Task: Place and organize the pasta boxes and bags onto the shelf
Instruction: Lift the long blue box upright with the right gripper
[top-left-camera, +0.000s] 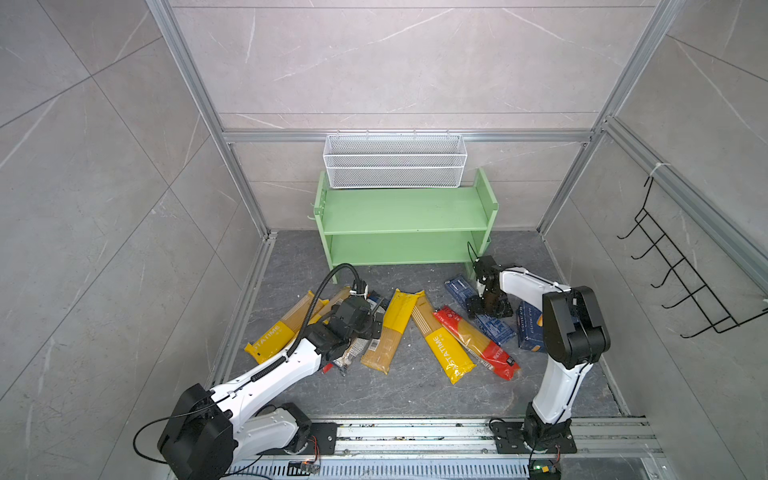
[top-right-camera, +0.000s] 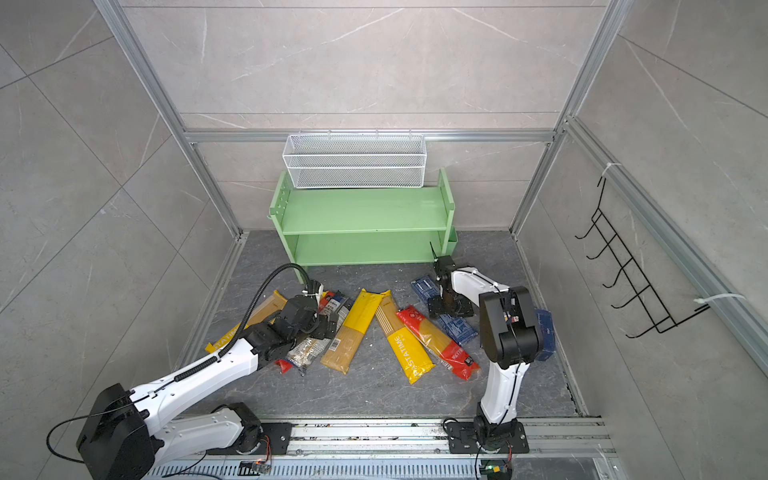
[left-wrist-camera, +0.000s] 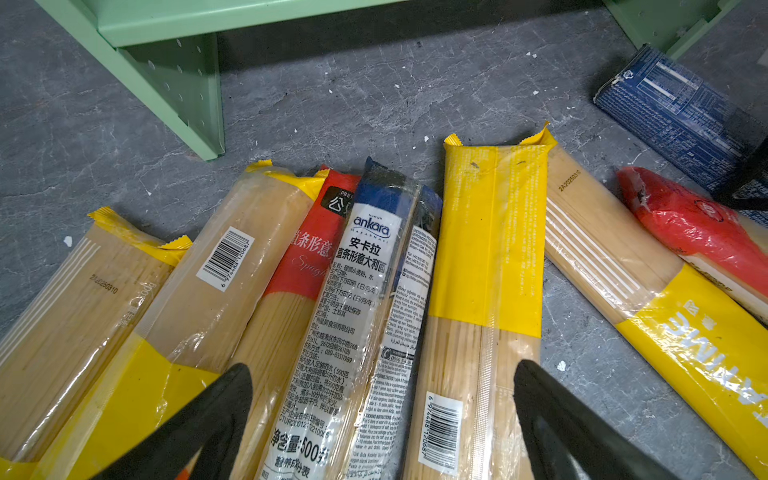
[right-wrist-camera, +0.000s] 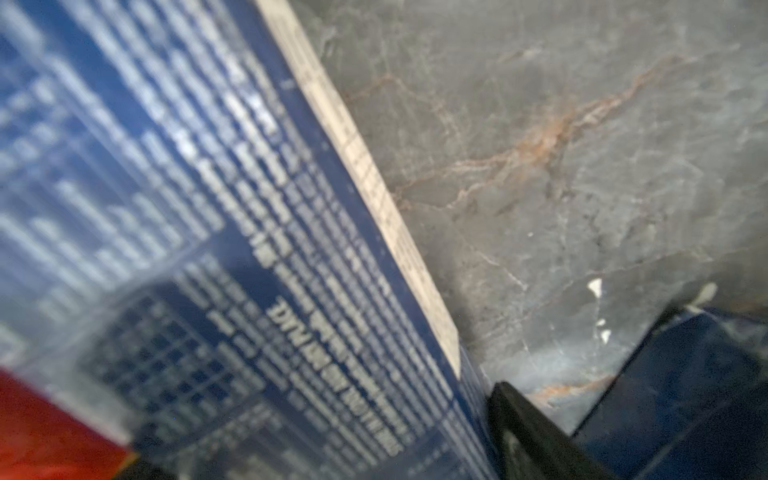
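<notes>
Where the dark stone floor (top-left-camera: 395, 399) lies nearest, the bags are spread in a flat fan. A yellow PASTATIME bag (top-left-camera: 272, 338) is set farthest left, with a second yellow-ended bag (left-wrist-camera: 216, 286) against it. Next come a red-topped packet (left-wrist-camera: 309, 257), a clear ankara packet (left-wrist-camera: 365, 299) and a yellow-banded bag (top-left-camera: 390, 328). Another PASTATIME bag (top-left-camera: 442, 345) and a red bag (top-left-camera: 478, 343) are laid side by side at the right.

The left gripper (top-left-camera: 376, 326) is held low over the left part of the fan. In the left wrist view its fingers (left-wrist-camera: 216, 415) are seen spread wide with the ankara packet between them, and nothing is gripped.

Further back on the right, the long narrow box (top-left-camera: 496, 328) is laid flat and slanted, its near end just beside the red bag. The right gripper (top-left-camera: 487, 308) is lowered onto its middle. In the right wrist view one finger (right-wrist-camera: 536, 432) is seen against the carton's edge, with the carton's printed face blurred and very close. Whether the carton is clamped cannot be told. The wide box (top-left-camera: 530, 330) is found just beside it, partly hidden by the right arm.

Beyond these, the shelf (top-left-camera: 405, 212) is stood against the back wall, apart from the bags. A white wire-mesh basket (top-left-camera: 395, 160) is hung from the rail above it. A black hook rack (top-left-camera: 681, 274) is fixed to the right wall.
</notes>
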